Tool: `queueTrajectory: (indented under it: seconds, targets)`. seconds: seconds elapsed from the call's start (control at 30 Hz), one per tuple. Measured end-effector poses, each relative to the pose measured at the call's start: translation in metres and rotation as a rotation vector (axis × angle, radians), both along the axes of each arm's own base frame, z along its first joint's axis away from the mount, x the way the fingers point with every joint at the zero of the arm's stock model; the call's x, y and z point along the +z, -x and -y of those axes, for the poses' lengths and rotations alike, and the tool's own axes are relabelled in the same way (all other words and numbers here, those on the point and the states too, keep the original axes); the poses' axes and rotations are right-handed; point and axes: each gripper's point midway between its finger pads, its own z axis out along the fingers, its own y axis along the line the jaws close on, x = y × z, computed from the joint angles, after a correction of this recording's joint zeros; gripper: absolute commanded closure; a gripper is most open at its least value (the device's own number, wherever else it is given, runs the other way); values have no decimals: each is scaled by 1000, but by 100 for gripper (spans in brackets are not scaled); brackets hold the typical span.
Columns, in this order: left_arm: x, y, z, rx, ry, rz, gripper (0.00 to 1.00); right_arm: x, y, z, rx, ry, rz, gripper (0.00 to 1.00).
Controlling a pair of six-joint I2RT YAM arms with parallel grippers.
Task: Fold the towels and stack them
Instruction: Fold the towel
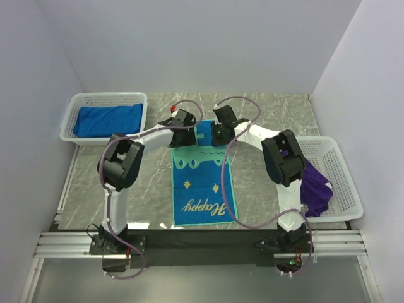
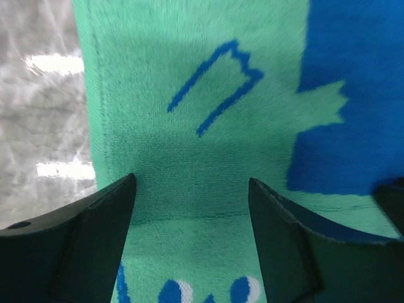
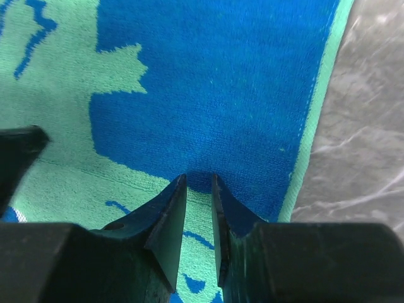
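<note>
One blue towel (image 1: pixel 107 120) lies folded in the left basket (image 1: pixel 104 95), so that one looks done. The purple towel (image 1: pixel 315 189) is a messy heap in the right basket (image 1: pixel 344 183) and hangs over its side, so it needs folding. The green and blue towel (image 1: pixel 203 189) lies spread flat in the middle of the table (image 1: pixel 145 189), not folded yet. Both arms are down at its far end. The left pincer (image 2: pixel 190 182) is wide open over the green part, holding nothing. The right pincer (image 3: pixel 199 178) is almost closed with its tips on the blue part; I cannot tell if it has pinched any cloth. Each pincer is near a long side edge of the towel. There is bare table on both sides and at the far end for folding. A cable (image 1: pixel 225 183) lies across the towel and could get in the way.
</note>
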Motion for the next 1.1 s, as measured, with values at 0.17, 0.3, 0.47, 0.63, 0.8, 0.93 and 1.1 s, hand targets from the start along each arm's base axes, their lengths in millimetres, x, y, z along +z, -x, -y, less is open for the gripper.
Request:
queueTrajectory:
  seconds: [0.17,0.3,0.47,0.63,0.8,0.93,1.1]
  targets:
    - [-9,3,4,-6,12,-21,23,-4,4,4,-42,-31,-11,70]
    - [-9,6,7,-1,37,-16,22,-6,17,15,-73,-54,-16,70]
    - [-7,31,19,-17,86,-27,22,-6,43,27,-79,-55,-30,69]
    - [-7,75,34,-62,123,-70,21,-6,73,39,-64,-40,-65,69]
    - [-6,115,42,-97,135,-128,18,-7,99,47,8,-7,-130,69]
    - [-1,126,30,-85,73,-159,2,-1,108,51,91,38,-167,65]
    - [37,96,20,-64,11,-84,1,35,82,42,209,53,-97,50]
